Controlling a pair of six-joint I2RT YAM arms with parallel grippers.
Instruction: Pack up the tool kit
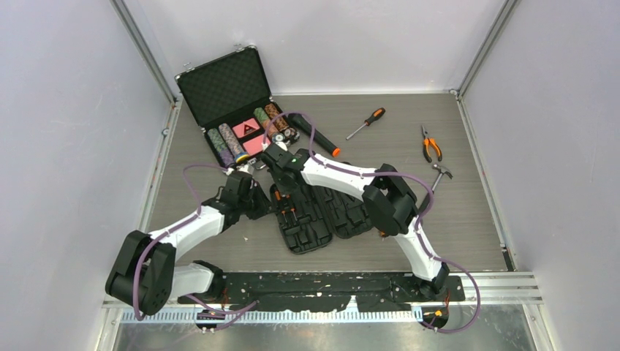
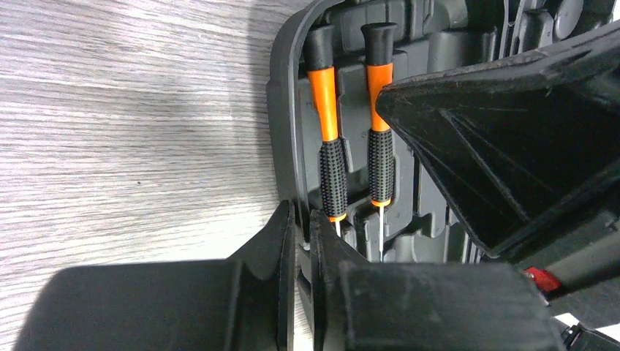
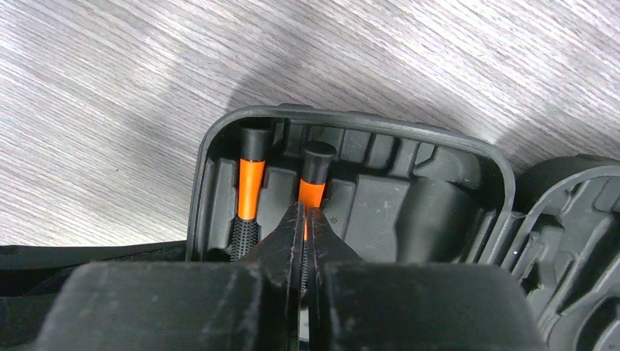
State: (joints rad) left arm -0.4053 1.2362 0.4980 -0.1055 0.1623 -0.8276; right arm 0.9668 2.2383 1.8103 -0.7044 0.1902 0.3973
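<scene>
The tool kit's black case (image 1: pixel 311 235) lay open and flat on the grey wood-grain table (image 1: pixel 468 219), just ahead of the arm bases, its two moulded halves side by side. In the left half, the outer small screwdriver (image 2: pixel 328 110) sat in a slot right against the left wall. The inner small screwdriver (image 2: pixel 380 161) lay parallel just beside it. Both had black caps, orange shafts, knurled black grips and thin steel tips. A small embossed mark (image 3: pixel 333 218) on the moulding beside them was too faint to read.

The left gripper (image 2: pixel 300 219) was clenched on the case's left wall, the rim pinched between its fingers near the tip end of the outer small screwdriver. The right gripper (image 3: pixel 304 213) was fully clenched with nothing held. Its joined tips sat over the orange part of the inner small screwdriver; whether they touched it could not be told.

More tools lay loose on the table, well apart from the case: an orange-and-black screwdriver (image 1: pixel 367 122) toward the back, orange-handled pliers (image 1: pixel 431 145) further right, and a hammer (image 1: pixel 439 174) near the pliers, its handle partly hidden behind the right arm.

At the back left a poker chip case (image 1: pixel 219 84) stood open with its foam lid raised. It held rows of chips (image 1: pixel 219 142) and a pink card (image 1: pixel 246 129) bearing a dark triangular mark too small to read. A black flashlight (image 1: pixel 316 137) with an orange tip lay just beside it.
</scene>
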